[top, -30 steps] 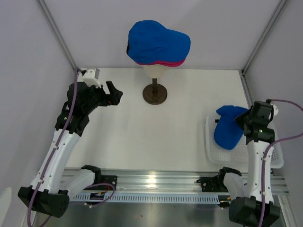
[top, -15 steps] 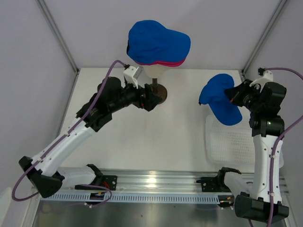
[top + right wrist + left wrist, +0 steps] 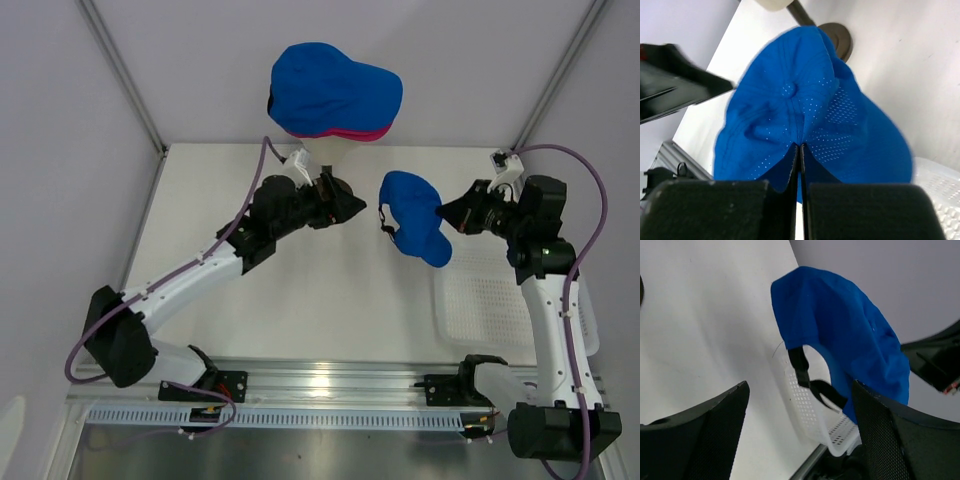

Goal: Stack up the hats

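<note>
Blue cap held aloft between the two hands.
The right hand [image 3: 452, 213] was clamped on the fabric of the blue cap [image 3: 412, 228] above the counter [image 3: 300, 290]. The left hand [image 3: 350, 206] was open, facing the cap's strap side from just beside it, not touching.

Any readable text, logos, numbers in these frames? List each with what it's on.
None legible in any view.
Held blue cap: plain fabric, no logo or print showing.
Stacked caps: no print visible.
Small board on the front rail: any marking is too small to read.
</note>
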### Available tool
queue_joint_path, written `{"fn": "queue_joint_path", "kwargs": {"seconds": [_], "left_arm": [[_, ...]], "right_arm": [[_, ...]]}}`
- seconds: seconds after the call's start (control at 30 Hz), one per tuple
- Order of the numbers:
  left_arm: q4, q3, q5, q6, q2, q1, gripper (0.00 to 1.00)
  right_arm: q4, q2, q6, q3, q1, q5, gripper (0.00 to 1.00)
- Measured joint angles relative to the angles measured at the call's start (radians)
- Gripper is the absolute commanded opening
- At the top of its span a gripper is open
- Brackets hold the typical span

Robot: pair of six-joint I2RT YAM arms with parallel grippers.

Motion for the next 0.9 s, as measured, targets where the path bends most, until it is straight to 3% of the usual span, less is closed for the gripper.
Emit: {"fn": "queue_joint_path", "kwargs": {"seconds": [0.27, 0.7, 0.9], "left_arm": [[0.087, -0.037, 0.062, -0.201, 0.160, -0.020, 0.78], [0.181, -0.118, 0.120, -0.293, 0.208, -0.054, 0.73], [0.181, -0.018, 0.162, -0.294, 0.318, -0.068, 0.70]], "right_arm": [[0.014, -0.060, 0.005, -0.092, 0.017, -0.030, 0.00], [0.021, -0.076, 0.007, -0.092, 0.019, -0.012, 0.00], [0.034, -0.075, 0.014, -0.093, 0.022, -0.026, 0.00]]}}
